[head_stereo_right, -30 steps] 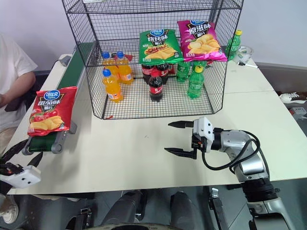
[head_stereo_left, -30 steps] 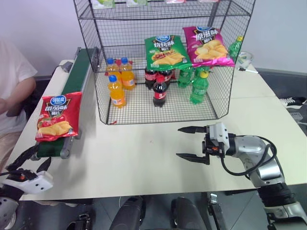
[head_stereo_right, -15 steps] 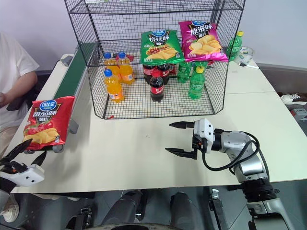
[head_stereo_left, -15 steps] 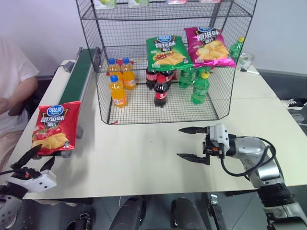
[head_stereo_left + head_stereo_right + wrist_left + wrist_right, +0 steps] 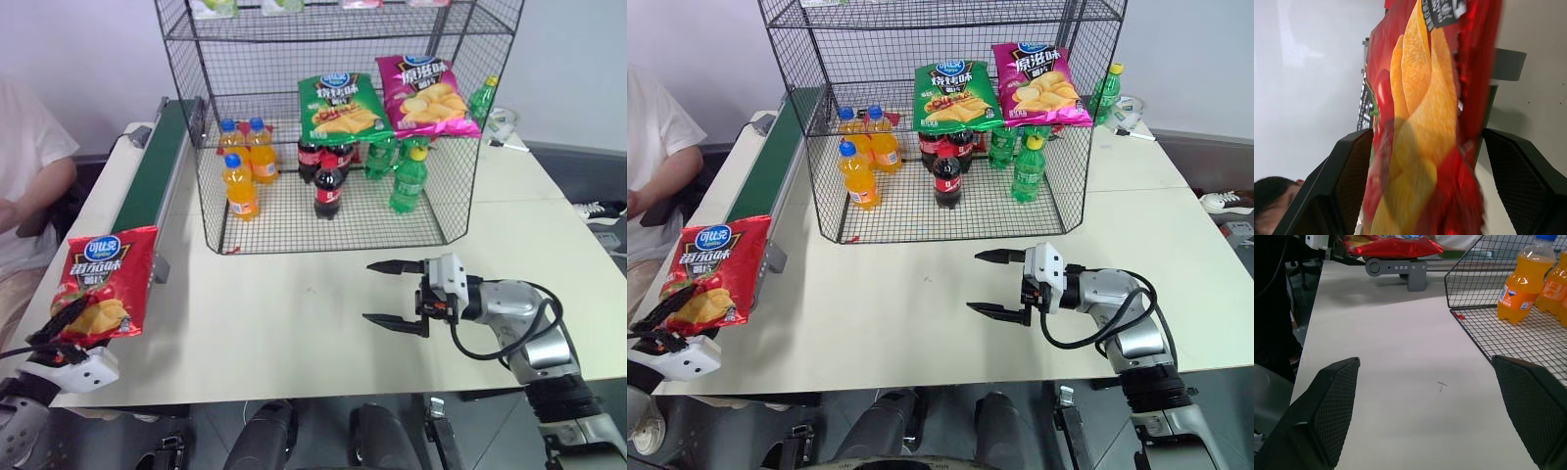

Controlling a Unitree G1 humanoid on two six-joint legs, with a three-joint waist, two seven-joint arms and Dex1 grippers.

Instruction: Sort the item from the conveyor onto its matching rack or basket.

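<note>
Beige table, red crisp bag, blue oval logo.

Three crisp bags are in sight: one red bag at the left end effector, one green bag and one magenta bag, both well beyond the right end effector. Three orange bottles stand in the one wire cage, with at least three cola bottles and about three green bottles. One more green bottle stands outside. One conveyor and one surface carry them.
</note>
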